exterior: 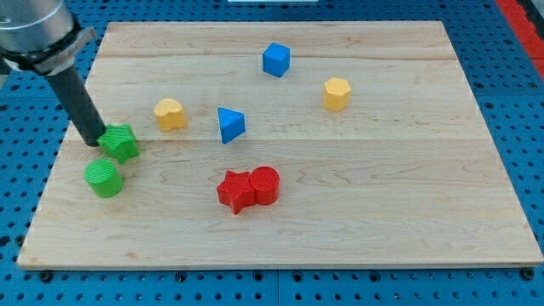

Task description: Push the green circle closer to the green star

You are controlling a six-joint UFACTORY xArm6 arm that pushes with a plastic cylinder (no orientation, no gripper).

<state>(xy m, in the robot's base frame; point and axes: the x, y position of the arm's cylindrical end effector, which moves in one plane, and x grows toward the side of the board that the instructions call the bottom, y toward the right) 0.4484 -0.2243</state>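
The green circle (104, 178) lies on the wooden board (357, 195) near its left edge. The green star (120, 142) lies just above and to the right of it, a small gap between them. My tip (94, 141) rests at the star's left side, touching or almost touching it, and above the circle. The dark rod rises from there toward the view's top left.
A yellow block (169, 113) lies right of the star. A blue triangle (229, 124) is mid-board, a blue cube (275, 59) near the top, a yellow hexagon (337, 93) to the right. A red star (235, 190) touches a red circle (264, 184).
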